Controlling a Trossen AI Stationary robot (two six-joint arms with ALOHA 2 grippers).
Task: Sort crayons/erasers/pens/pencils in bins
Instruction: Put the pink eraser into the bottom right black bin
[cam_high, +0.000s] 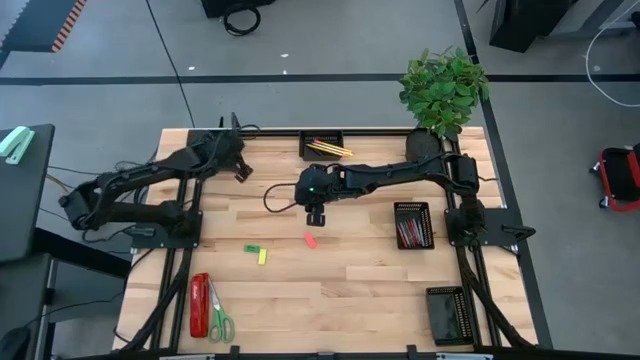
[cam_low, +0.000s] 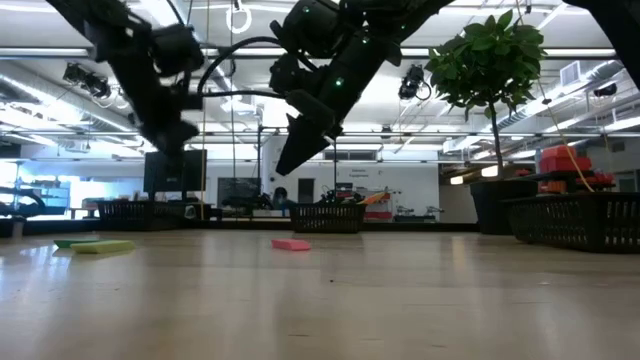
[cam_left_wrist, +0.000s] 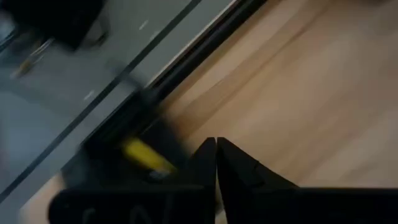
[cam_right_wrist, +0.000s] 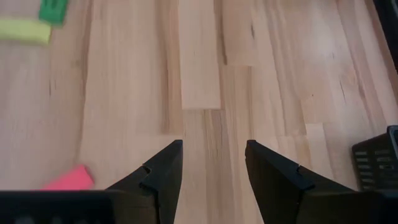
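A: Two grippers. The right gripper (cam_right_wrist: 213, 165) hangs with fingers spread and empty above the table (cam_high: 350, 300), the pink eraser (cam_high: 310, 240) just beside it. The left gripper (cam_left_wrist: 216, 163), clenched on nothing visible, sits near the far left edge.

B: Best approach?

A: Centre over the pink eraser, descend squarely, then close. The green eraser (cam_high: 251, 249) and yellow eraser (cam_high: 263, 256) lie farther left.
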